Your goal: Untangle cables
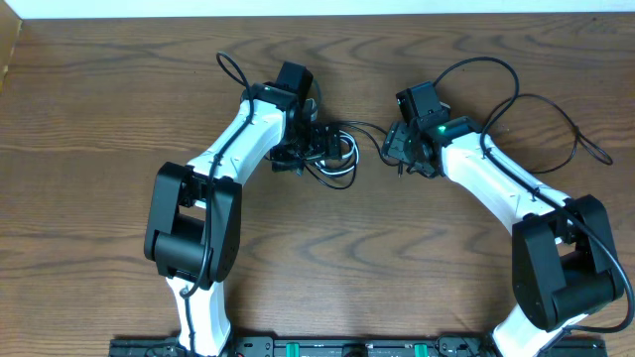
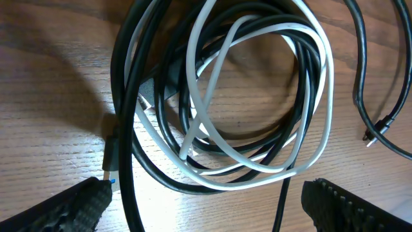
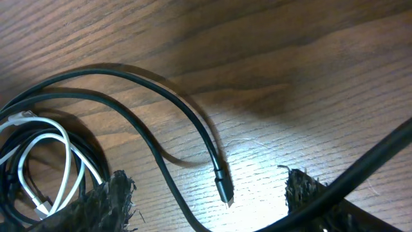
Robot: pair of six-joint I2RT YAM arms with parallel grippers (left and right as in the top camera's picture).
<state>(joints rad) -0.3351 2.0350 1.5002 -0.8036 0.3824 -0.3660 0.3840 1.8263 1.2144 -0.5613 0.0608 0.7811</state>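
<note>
Hazard one sits at the left gripper [image 2: 206,209]: it is spread wide, holds nothing, and hangs right over the coil of cables [image 2: 161,84]. The black strands and the white cable [image 2: 257,166] thread through each other there. A closing bite would probably catch several strands at once and drag the whole coil, tightening the crossings instead of freeing one line. A blue-tipped plug [image 2: 109,169] lies just beside the left finger [image 2: 71,206] and could snag on it.

Hazard two sits at the right gripper [image 3: 206,200], also spread and empty. The slim black plug [image 3: 223,185] is a small target and may slip out of a pinch. A black cable [image 3: 370,161] running from the coil loops up close by and could get caught.

Position: the coil lies on the table [image 2: 58,71], just ahead of the left fingers and between them. The loose black plug lies between the right fingers, with the coil well off to one side. From overhead, the coil sits between both grippers, close against the left one.
</note>
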